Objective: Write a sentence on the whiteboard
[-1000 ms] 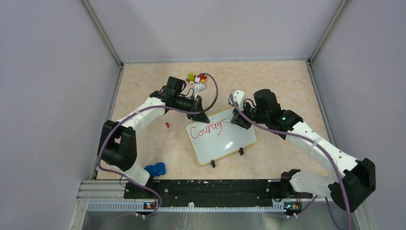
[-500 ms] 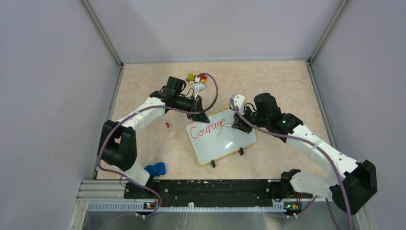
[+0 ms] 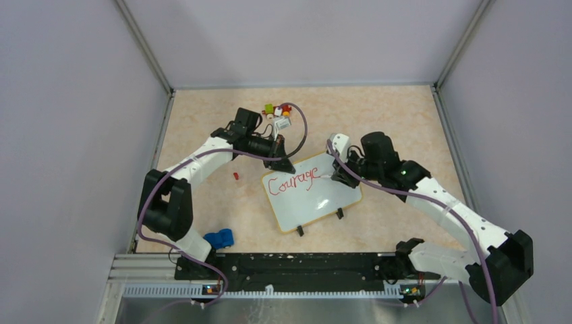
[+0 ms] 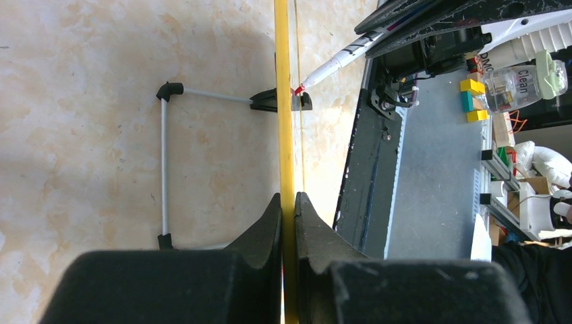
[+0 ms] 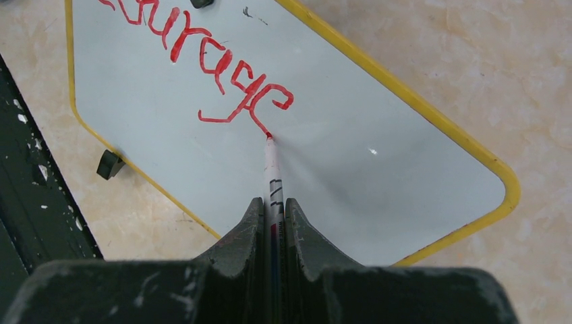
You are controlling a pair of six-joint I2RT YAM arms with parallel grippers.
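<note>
We are in a robotics lab test cell: plain grey walls (image 3: 67,135) on aluminium posts (image 3: 144,47) box in a marbled table (image 3: 202,115), with a left arm (image 3: 202,154) and a right arm (image 3: 445,202) mounted at a black rail (image 3: 290,263). Past the table edge, our left wrist view shows coloured blocks (image 4: 472,86) and a bottle (image 4: 523,81) marked "Clean".

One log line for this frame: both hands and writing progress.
left hand: shut on yellow-rimmed glossy white whiteboard | right hand: shut on white red-tipped marker, tip on board | red handwritten sentence: "Courage" only
</note>
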